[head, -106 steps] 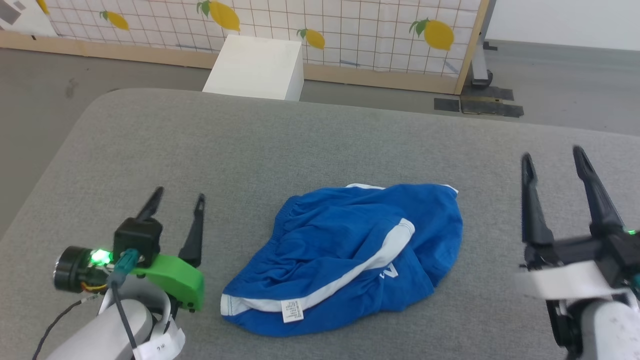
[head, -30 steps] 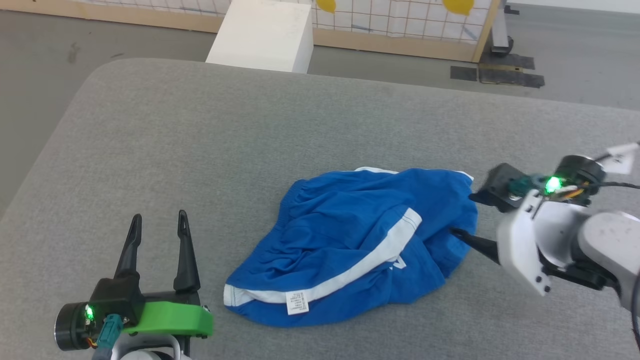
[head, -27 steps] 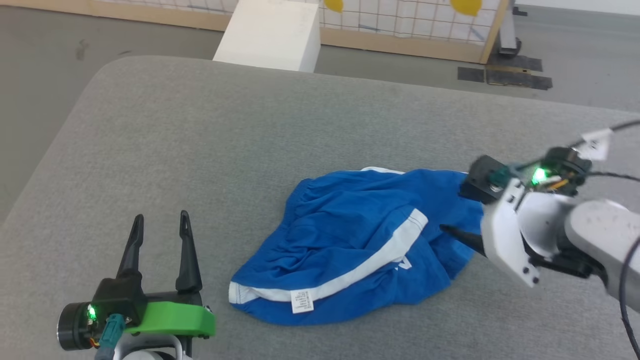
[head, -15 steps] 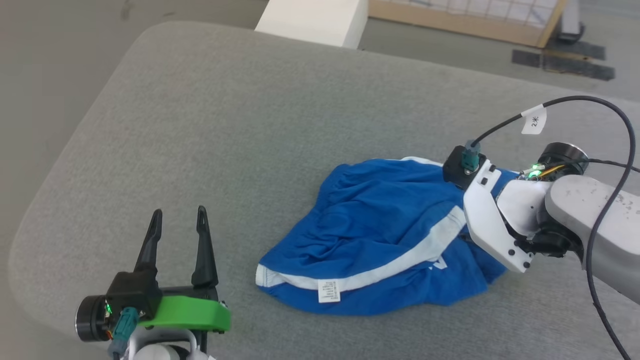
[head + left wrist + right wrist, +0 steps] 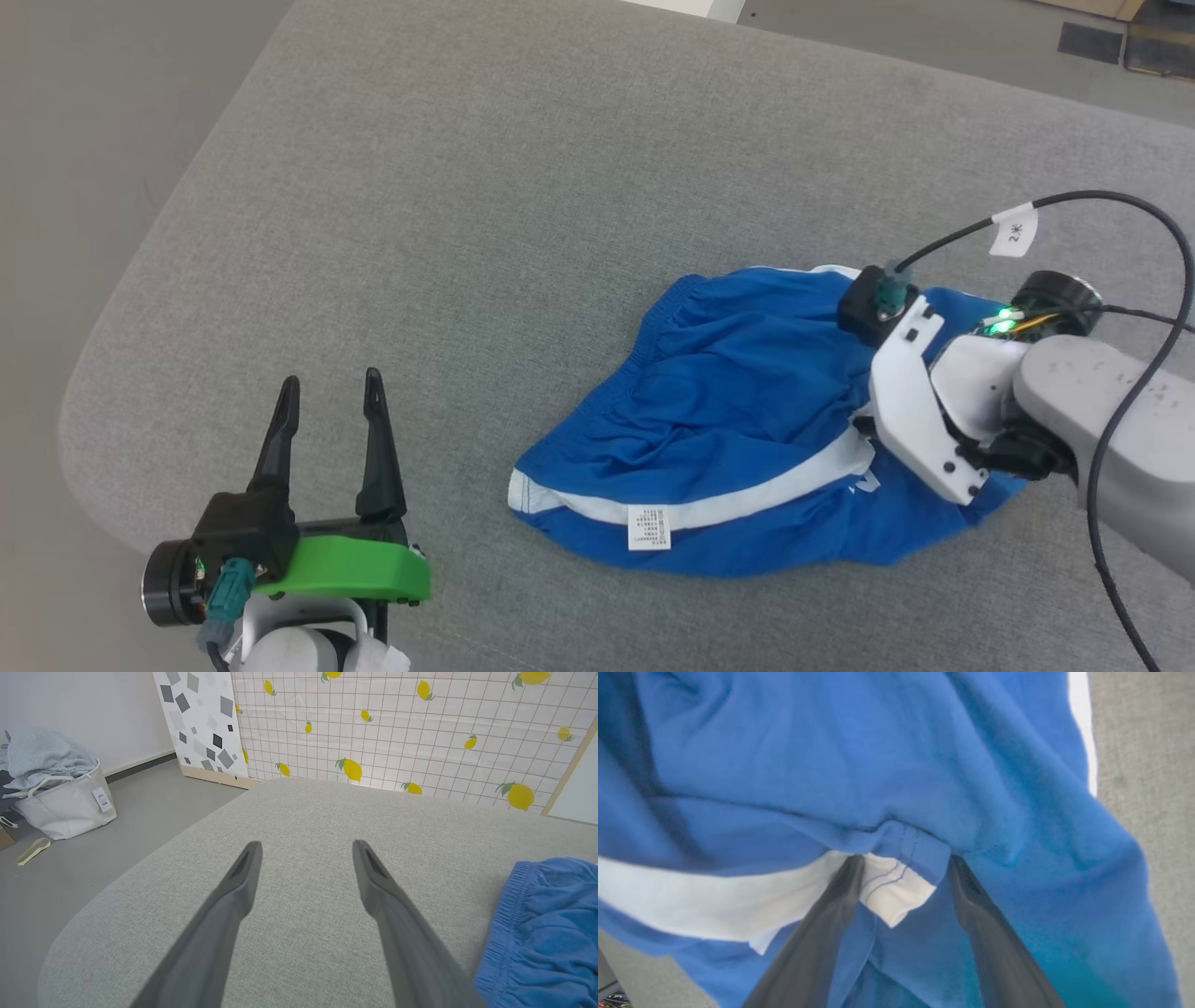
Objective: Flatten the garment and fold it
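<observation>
Right wrist view, right gripper (image 5: 903,858) astride garment (image 5: 822,760) hem

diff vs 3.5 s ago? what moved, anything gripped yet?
The right gripper swung in from the lower right onto the right side of the shorts; its open fingers now straddle a hem fold, not yet pinched. The head camera tilted down, shifting the whole view. Unchanged: left gripper open, left of the shorts, which lie crumpled in place.
</observation>
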